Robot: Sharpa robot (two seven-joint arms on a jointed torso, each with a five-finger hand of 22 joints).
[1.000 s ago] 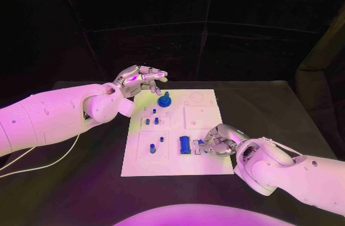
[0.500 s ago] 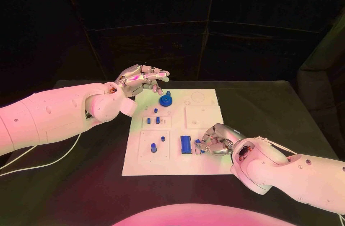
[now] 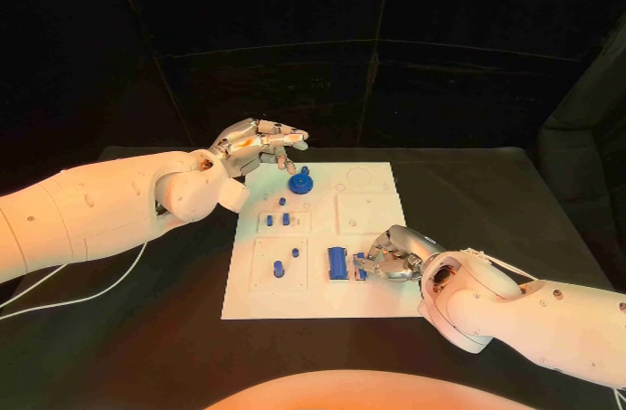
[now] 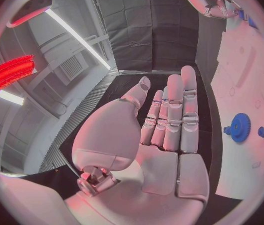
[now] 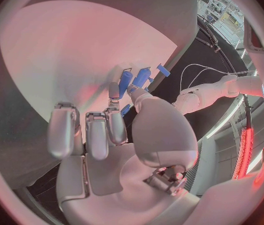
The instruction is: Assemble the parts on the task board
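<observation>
White rectangular board (image 3: 372, 292), flat mid-table, long side running near to far, marked with raised square panels. Round blue gear (image 3: 300, 185) with upright stem, standing at far left of board. Small blue pegs (image 3: 277, 219) upright in panel just nearer, one more (image 3: 282, 201) between them and gear. Two further pegs (image 3: 277, 267) in near-left panel. Long blue block (image 3: 336, 262) lying lengthwise near board's middle, toward near edge; smaller blue piece (image 3: 357, 267) just right of it, touching silver fingertips.
</observation>
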